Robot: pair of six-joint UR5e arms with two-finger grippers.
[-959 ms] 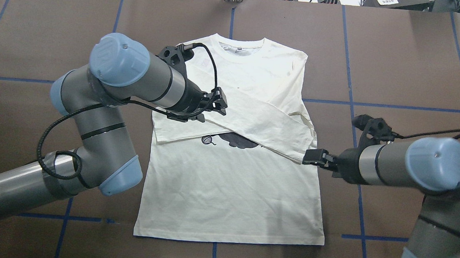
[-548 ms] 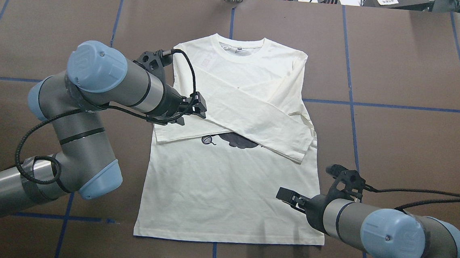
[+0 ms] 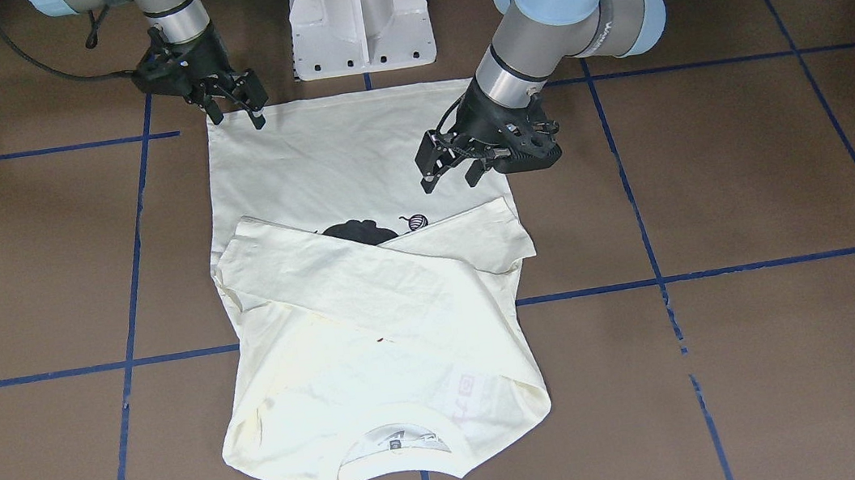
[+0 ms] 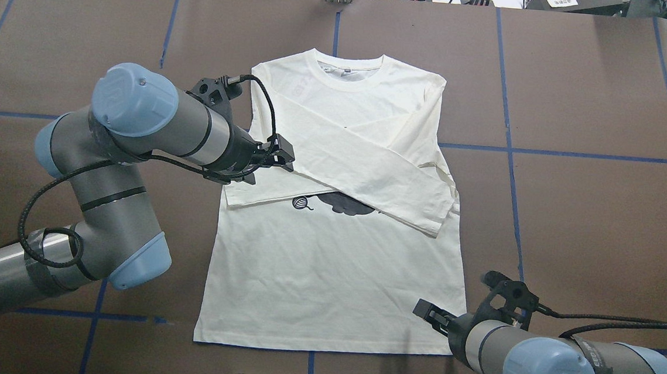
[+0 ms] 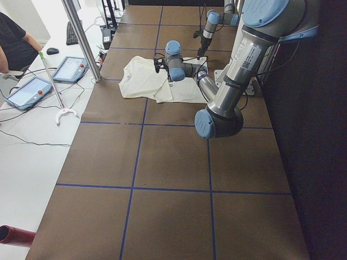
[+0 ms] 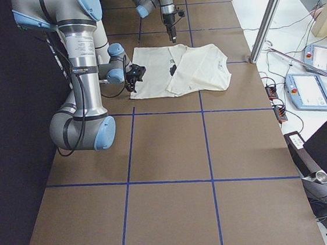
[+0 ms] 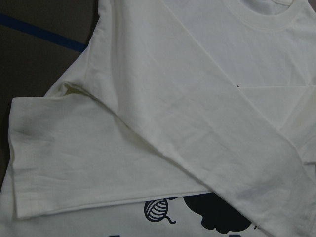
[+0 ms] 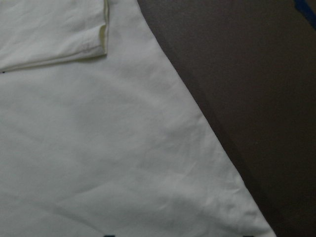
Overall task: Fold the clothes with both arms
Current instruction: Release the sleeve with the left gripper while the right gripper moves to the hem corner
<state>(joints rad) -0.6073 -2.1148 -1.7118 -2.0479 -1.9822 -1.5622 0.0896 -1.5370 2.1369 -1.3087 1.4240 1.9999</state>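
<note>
The cream long-sleeved T-shirt (image 4: 333, 269) lies flat on the brown table, print side up and collar at the far side. Both sleeves are folded across the chest, partly covering the black cat and yarn-ball print (image 4: 332, 203). It also shows in the front view (image 3: 320, 163). My left gripper (image 4: 285, 157) is open and empty, hovering over the shirt's left side by the folded sleeves (image 3: 451, 178). My right gripper (image 4: 422, 309) is open and empty over the shirt's near right hem corner (image 3: 239, 116). The right wrist view shows the shirt's right side edge and a sleeve cuff (image 8: 94, 39).
The white pedestal base (image 3: 359, 12) stands at the near table edge behind the hem. Blue tape lines (image 4: 576, 154) grid the brown table. A side table with tablets (image 5: 32, 89), a metal post (image 5: 81, 38) and a seated person (image 5: 13, 43) lie beyond the far edge.
My right gripper has left the right sleeve's cuff and swung back to the near right hem corner. My left gripper has drawn back leftward off the folded sleeves.
</note>
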